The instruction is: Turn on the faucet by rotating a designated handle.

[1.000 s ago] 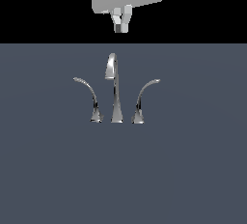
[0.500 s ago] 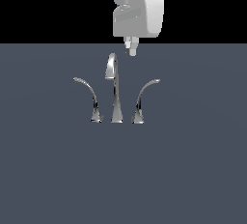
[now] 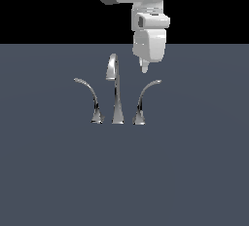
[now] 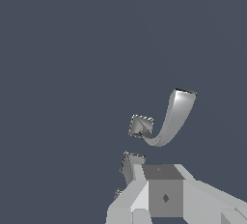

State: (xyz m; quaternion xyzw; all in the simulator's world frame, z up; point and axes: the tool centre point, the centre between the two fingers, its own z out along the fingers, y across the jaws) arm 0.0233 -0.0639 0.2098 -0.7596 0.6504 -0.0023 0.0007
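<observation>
While the tool hangs above the handle, clear of it, the faucet stands upright on the grey tabletop. Whether the tool is released or clenched cannot be told.

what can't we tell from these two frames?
- Pincer opening: exterior view shows only one narrow tip; wrist view cuts the fingers at the frame edge.
- Contact with the handle: none visible, depth unclear.
- Spout in wrist view: mostly hidden behind the pincer.
- Arm: cropped by the exterior view's top edge.
</observation>
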